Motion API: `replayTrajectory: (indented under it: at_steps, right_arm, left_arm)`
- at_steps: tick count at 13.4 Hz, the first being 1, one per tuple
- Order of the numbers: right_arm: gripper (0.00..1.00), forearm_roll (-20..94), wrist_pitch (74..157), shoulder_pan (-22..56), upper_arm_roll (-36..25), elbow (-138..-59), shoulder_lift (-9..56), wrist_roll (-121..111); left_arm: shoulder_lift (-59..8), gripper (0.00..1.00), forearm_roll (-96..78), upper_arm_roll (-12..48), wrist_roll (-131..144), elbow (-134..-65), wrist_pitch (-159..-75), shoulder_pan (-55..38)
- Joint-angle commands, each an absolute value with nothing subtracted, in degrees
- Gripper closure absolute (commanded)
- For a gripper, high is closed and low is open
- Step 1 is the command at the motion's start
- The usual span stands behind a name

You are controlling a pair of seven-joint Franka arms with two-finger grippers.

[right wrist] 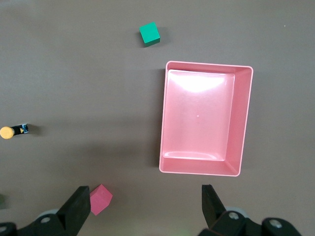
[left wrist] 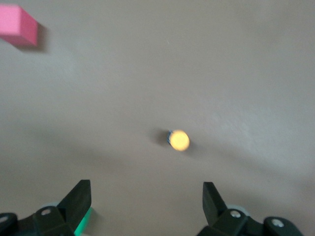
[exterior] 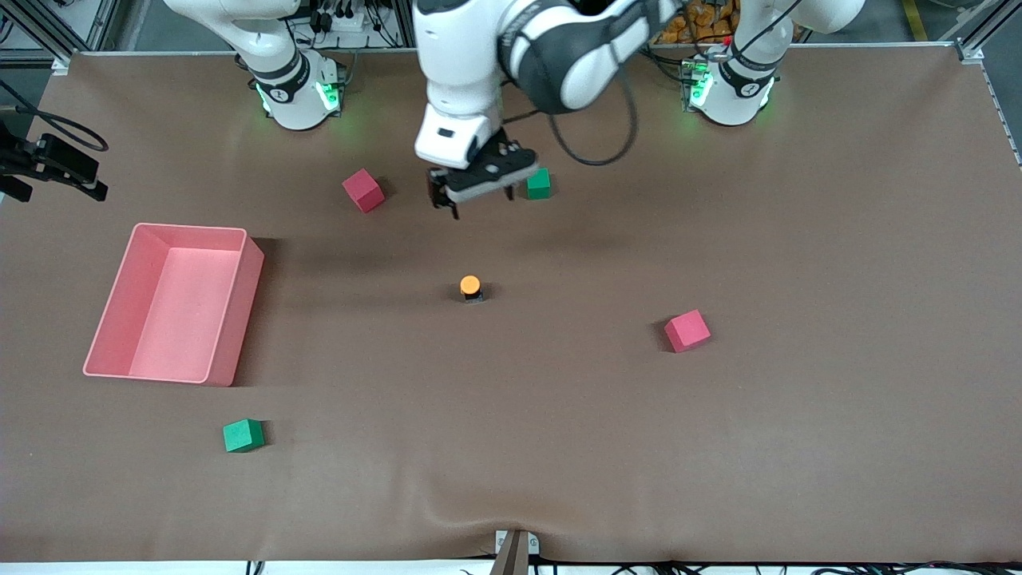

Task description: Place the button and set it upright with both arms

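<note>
The button (exterior: 470, 287) stands near the table's middle, its orange cap up on a short black body. My left gripper (exterior: 479, 200) hangs open and empty in the air over the table, between the button and the robots' bases. In the left wrist view the button (left wrist: 178, 140) lies ahead of the open fingers (left wrist: 78, 199), apart from them. My right gripper (right wrist: 145, 199) is open and empty, high above the table, and at the left edge of the front view. The right wrist view shows the button (right wrist: 12, 131) small at its edge.
A pink tray (exterior: 239, 319) lies toward the right arm's end. One red cube (exterior: 363, 190) and a green cube (exterior: 539, 184) flank my left gripper. Another red cube (exterior: 687, 331) lies toward the left arm's end. A second green cube (exterior: 243, 435) lies nearest the front camera.
</note>
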State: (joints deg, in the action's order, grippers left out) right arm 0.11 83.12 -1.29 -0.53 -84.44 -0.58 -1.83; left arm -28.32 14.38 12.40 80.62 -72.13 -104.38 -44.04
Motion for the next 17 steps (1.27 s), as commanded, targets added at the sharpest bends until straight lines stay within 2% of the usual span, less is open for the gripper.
replayTrajectory:
  at_steps: [1,17]
  right_arm:
    - [0.0,0.3,82.6,-2.5,0.3,-83.6,-0.3,-2.5]
    - [0.0,0.4,82.7,-2.3,0.3,-83.6,-0.3,-2.5]
  left_arm:
    - [-24.2,0.0,9.4,12.9,73.2,-74.0,-101.9,-38.4]
    - [-14.9,0.0,5.4,13.2,36.5,-74.8,-89.6,-14.5]
